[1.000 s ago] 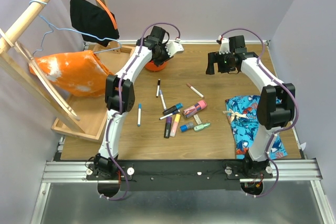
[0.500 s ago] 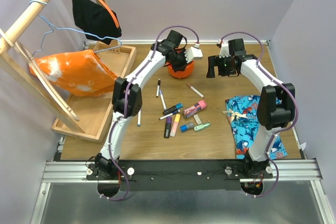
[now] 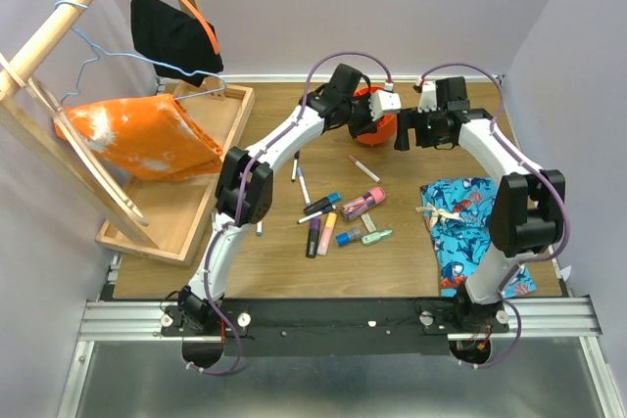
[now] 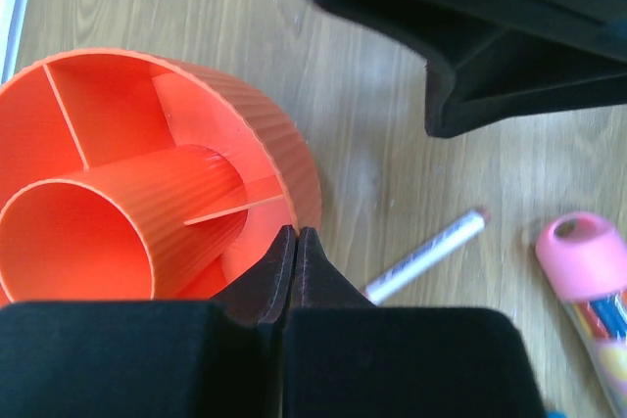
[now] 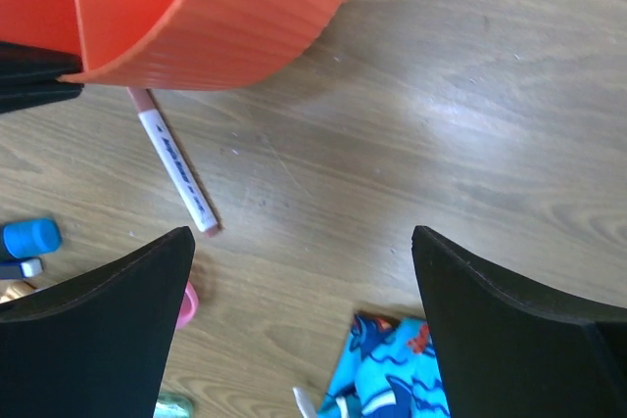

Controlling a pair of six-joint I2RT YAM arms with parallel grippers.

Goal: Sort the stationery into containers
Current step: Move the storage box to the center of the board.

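Observation:
My left gripper (image 3: 370, 115) is shut on the rim of the round orange-red pot (image 3: 384, 127) at the back middle of the table. In the left wrist view the jaws (image 4: 296, 238) pinch the ribbed wall of the pot (image 4: 127, 193), which has inner dividers. My right gripper (image 3: 404, 132) is open and empty just right of the pot, which also shows in the right wrist view (image 5: 216, 17). A red-capped white pen (image 3: 363, 167) lies in front of the pot. Pens (image 3: 295, 163) and stubby markers (image 3: 333, 220), including a pink one (image 3: 364, 201), lie scattered mid-table.
A blue patterned cloth (image 3: 470, 222) lies at the right. A large light-wood tray (image 3: 186, 217) with an orange cloth (image 3: 147, 139) sits at the left under a wooden rack (image 3: 59, 17) with hangers and a black garment (image 3: 171, 36).
My left gripper has carried the orange pot from the back left, by the tray, rightward to just beside the right gripper. The right gripper shifted slightly to the right.

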